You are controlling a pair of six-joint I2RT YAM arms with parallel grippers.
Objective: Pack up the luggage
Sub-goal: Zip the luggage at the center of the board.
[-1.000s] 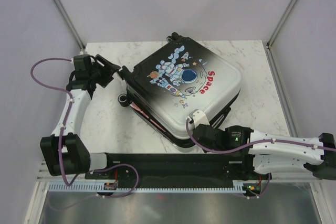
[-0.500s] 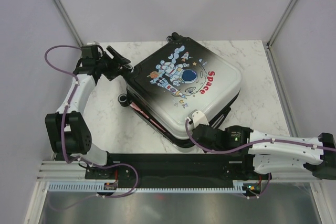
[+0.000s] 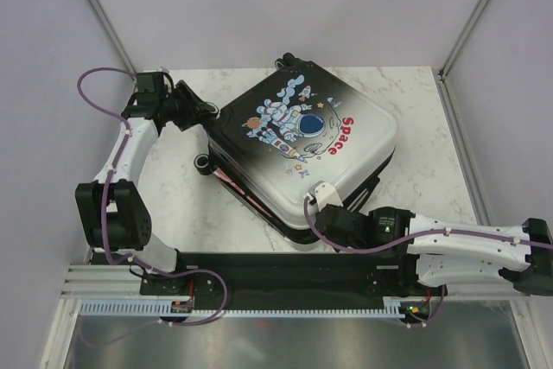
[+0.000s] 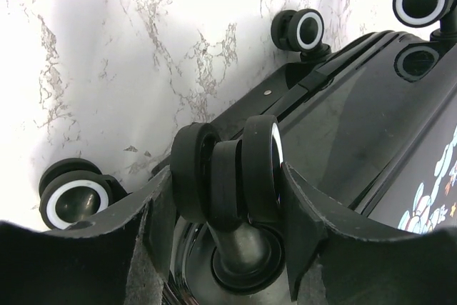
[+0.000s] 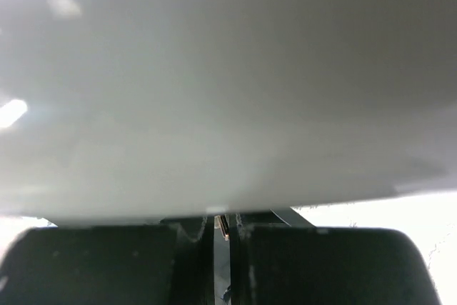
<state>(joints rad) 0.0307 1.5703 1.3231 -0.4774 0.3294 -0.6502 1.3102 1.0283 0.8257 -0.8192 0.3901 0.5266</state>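
Observation:
The luggage (image 3: 302,140) lies flat mid-table with its astronaut lid lowered, white end toward me. My left gripper (image 3: 206,114) is at its far-left corner. In the left wrist view, both fingers press the sides of a black double caster wheel (image 4: 225,176), so the left gripper (image 4: 228,205) is shut on it. My right gripper (image 3: 321,199) sits at the lid's near edge. The right wrist view shows the pale shell (image 5: 214,91) just above the right gripper (image 5: 223,230), which is shut. A thin metal tab (image 5: 224,226), seemingly the zipper pull, sits in the slit.
A pink strip (image 3: 233,181) pokes out of the seam on the luggage's left side. Other wheels (image 4: 307,28) (image 4: 71,198) stand off the marble table (image 3: 173,205). Grey walls and metal posts (image 3: 104,15) enclose the table.
My left gripper has swung in toward the luggage's far-left corner, then narrowed around the caster wheel. The right arm and the luggage have stayed still.

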